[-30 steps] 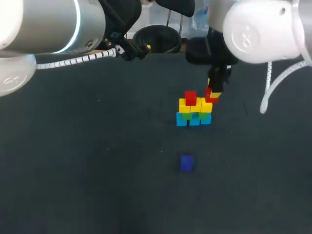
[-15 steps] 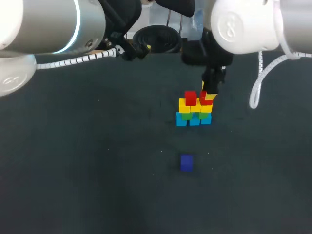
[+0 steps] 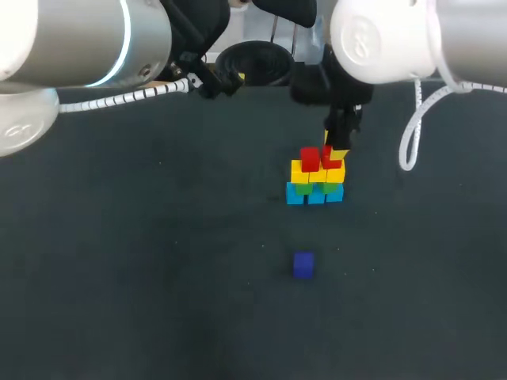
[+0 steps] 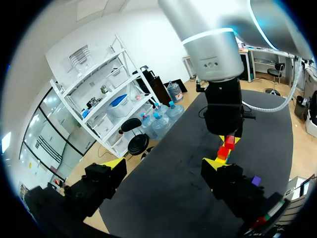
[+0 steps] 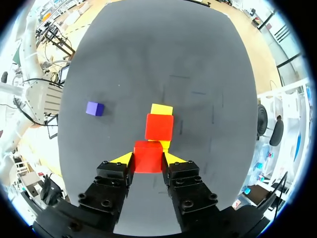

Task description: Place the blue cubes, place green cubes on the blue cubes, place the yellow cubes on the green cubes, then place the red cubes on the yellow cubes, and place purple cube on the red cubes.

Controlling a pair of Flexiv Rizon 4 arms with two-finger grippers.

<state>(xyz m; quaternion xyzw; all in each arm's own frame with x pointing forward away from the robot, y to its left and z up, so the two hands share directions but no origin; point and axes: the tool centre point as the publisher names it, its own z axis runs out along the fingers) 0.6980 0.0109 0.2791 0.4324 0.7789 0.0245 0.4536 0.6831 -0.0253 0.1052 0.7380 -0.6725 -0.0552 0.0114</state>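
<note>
The right gripper (image 5: 148,160) pinches a red cube (image 5: 148,154) over the stack (image 3: 315,185). The purple cube (image 3: 303,264) lies well apart, and the left gripper (image 4: 163,166) is spread.

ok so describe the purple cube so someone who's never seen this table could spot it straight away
Find the dark table and the cube stack of blue, green, yellow and red near its middle. On the bare tabletop on the robot's side of that stack, well apart from it, sits the purple cube. It is the only cube lying alone, touching nothing, and the only dark bluish-purple one.
</note>
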